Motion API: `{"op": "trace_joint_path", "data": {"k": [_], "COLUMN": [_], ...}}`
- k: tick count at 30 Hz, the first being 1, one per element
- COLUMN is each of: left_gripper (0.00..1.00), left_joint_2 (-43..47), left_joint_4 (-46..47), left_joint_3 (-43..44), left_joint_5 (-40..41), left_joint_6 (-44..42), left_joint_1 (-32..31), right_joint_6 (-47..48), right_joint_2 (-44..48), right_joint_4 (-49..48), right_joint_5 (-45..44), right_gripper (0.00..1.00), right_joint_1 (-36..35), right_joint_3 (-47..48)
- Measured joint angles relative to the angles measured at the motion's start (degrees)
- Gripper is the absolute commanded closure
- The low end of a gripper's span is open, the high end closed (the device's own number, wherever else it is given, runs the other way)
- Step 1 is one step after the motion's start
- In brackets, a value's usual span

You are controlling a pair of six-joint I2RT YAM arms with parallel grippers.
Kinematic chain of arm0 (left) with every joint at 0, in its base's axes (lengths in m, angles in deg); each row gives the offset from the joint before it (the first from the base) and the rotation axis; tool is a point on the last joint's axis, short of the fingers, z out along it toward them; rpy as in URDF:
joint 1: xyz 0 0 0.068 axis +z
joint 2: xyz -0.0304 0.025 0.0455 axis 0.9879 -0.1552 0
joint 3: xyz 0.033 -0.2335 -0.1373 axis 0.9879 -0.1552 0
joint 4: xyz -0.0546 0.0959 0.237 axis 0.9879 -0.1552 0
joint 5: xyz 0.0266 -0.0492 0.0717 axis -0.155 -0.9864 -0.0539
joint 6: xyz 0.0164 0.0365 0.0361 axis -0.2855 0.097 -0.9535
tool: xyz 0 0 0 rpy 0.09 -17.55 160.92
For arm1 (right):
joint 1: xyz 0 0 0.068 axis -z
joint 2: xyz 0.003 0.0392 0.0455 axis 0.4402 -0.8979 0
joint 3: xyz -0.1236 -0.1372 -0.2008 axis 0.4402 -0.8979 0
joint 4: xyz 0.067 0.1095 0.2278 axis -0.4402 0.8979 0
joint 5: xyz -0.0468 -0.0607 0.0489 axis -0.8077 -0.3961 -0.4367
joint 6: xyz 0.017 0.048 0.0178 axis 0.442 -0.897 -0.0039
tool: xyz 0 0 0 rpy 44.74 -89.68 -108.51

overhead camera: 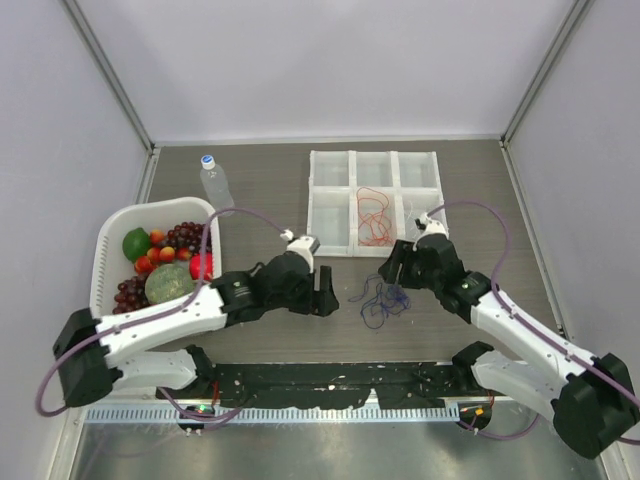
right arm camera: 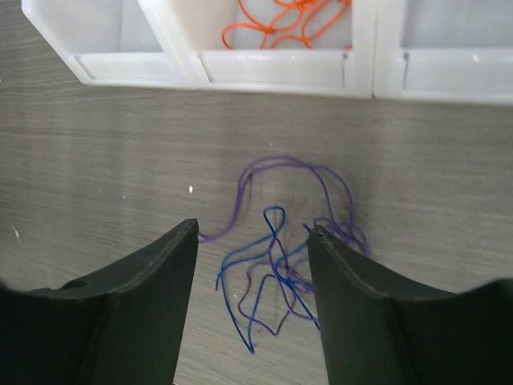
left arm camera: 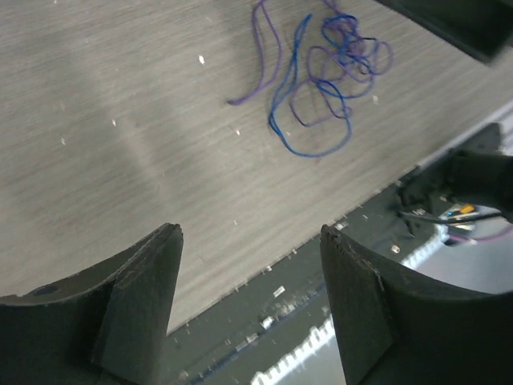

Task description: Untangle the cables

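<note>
While left end effector [overhead camera: 326, 292], right end effector [overhead camera: 393, 268] gape empty, cables [overhead camera: 385, 298] lie between; tray [overhead camera: 312, 200] beyond, basket [overhead camera: 101, 262] left.

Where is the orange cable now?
In the top view, the orange cable lies in the white tray's middle near compartment, just behind the blue-purple tangle on the table.

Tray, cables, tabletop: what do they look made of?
Tray: white, slightly translucent moulded plastic, judging by its thin, glossy walls.
Orange cable and blue and purple cables: likely plastic-sheathed wire, smooth and holding springy loops; the core is not visible.
Tabletop: grey wood grain, matte, probably laminate rather than solid wood.
</note>
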Motion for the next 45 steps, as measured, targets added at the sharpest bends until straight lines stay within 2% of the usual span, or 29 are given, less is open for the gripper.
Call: {"op": "trace_joint_path", "data": {"k": [4,9,13,16,19,20,23,25,29,31,34,37,41,45], "left_gripper": [0.37,0.27,0.27,0.3,0.41,0.49,0.81,0.92,1.0,1.0,1.0,1.0,1.0,1.0], "left_joint_2": [-12.7,-26.4,-33.8,-38.2,-40.9,-41.3,-42.4,-42.5,-41.0,-37.6,-30.9,-22.6,-14.4,-8.6], "left_joint_4": [4.2,9.6,12.9,13.3,14.3,14.4,14.6,14.6,14.7,14.0,12.3,11.5,10.6,7.3], "left_joint_3": [3.9,10.6,13.2,15.4,16.4,16.5,16.5,16.4,15.2,13.6,12.8,12.8,13.7,16.2], "left_joint_5": [0.0,-0.3,-1.6,-2.0,-2.2,-2.3,-2.4,-2.7,-3.3,-3.9,-5.5,-7.6,-12.1,-15.8], "left_joint_6": [-4.2,-9.2,-12.1,-14.3,-15.6,-15.8,-15.8,-15.9,-16.0,-16.3,-17.2,-18.4,-20.1,-22.1], "left_joint_1": [0.9,1.2,1.3,1.3,1.3,1.3,1.3,1.3,1.2,1.1,0.9,0.9,0.9,0.9], "right_joint_6": [-3.0,-5.8,-7.5,-8.7,-9.4,-9.6,-10.1,-10.3,-10.4,-10.8,-11.8,-13.3,-15.6,-19.4], "right_joint_2": [7.0,8.6,10.2,12.1,13.8,14.0,14.1,14.2,14.6,13.8,10.3,4.5,-2.5,-5.1], "right_joint_4": [-0.8,-2.7,-2.8,-2.9,-3.0,-3.1,-3.2,-3.2,-3.6,-5.0,-8.9,-13.5,-17.2,-18.3], "right_joint_5": [1.2,3.7,4.9,5.8,6.4,6.6,7.3,7.8,8.9,9.5,10.2,9.0,3.4,-3.7], "right_gripper": [0.56,0.55,0.54,0.54,0.54,0.54,0.54,0.53,0.52,0.49,0.4,0.35,0.38,0.45], "right_joint_1": [0.0,0.0,0.0,0.0,0.0,0.0,0.0,0.0,0.0,-0.3,-1.5,-5.0,-10.2,-11.3], "right_joint_3": [-6.1,-9.7,-12.6,-13.8,-15.0,-15.3,-16.0,-16.2,-16.2,-16.2,-16.2,-16.2,-15.8,-15.8]}}
